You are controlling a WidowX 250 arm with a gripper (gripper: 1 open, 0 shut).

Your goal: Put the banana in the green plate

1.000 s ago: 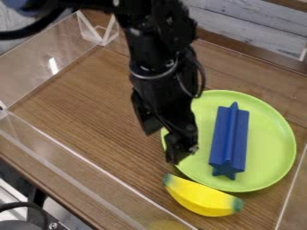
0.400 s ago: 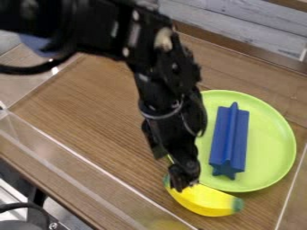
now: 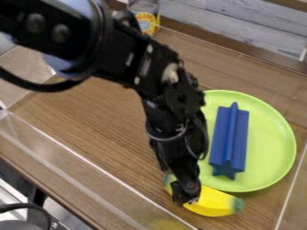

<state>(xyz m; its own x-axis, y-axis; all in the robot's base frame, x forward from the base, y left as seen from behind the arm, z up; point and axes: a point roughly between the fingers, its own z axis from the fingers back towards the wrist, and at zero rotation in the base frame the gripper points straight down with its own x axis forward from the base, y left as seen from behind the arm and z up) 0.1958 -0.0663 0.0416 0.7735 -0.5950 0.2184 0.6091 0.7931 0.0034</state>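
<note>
**Arm down over the banana at the table's near edge**

The black robot arm (image 3: 144, 81) reaches in from the far left corner and bends steeply down, so its dark gripper (image 3: 184, 190) sits right at the small curved yellow toy banana (image 3: 214, 206). The jaws stand spread wide and are not clamped on anything. Their tips are at the banana's left end, but the arm hides that spot, and I can't honestly tell from here whether they touch the fruit or just hang over it.

The banana lies on the brown wood-grain table (image 3: 84, 117), close to the near edge and towards the right-hand corner, just outside the rim of the large round lime-green plate (image 3: 270, 135). The plate sits by the table's right edge. On it lies a blue ridged plastic block (image 3: 228, 139), long and narrow, running from the far side towards the near side. A clear plastic wall (image 3: 36, 148) borders the table's left and near sides.
</note>
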